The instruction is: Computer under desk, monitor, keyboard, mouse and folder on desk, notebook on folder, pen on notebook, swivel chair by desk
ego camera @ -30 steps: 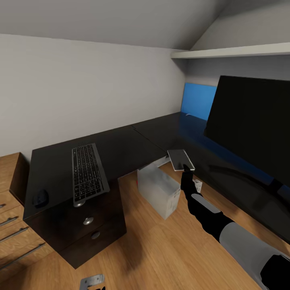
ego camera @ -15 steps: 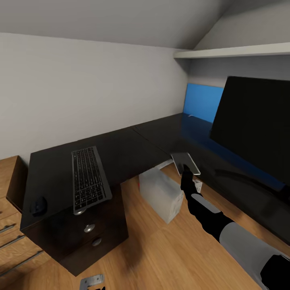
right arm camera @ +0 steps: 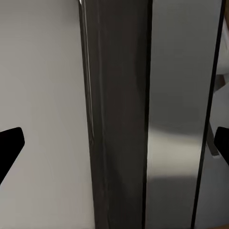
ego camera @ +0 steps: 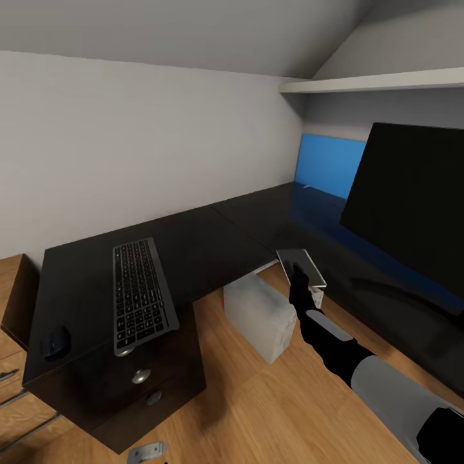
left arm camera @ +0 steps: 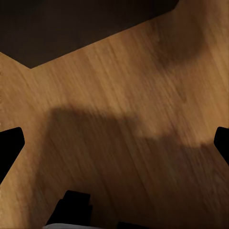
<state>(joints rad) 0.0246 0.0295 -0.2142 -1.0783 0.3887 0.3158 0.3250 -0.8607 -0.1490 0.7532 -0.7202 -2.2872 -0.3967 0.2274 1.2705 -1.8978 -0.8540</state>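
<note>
Right tool [ego camera: 298, 271] open over notebook [ego camera: 301, 266], which lies flat at desk [ego camera: 206, 238] inner corner; long axis running near-far; monitor [ego camera: 412, 200] right.

Attic bedroom workspace, sloped ceiling [ego camera: 193, 32], L-shaped black desk [ego camera: 206, 238], keyboard [ego camera: 140, 293], monitor [ego camera: 412, 200], wood floor [ego camera: 258, 399]

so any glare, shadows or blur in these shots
Head view: sharp, with blue reflections on the glossy desk below the monitor. Left wrist view: soft, broad shadows across the wooden floor. Right wrist view: too close to read, with streaky grey reflections.
</note>
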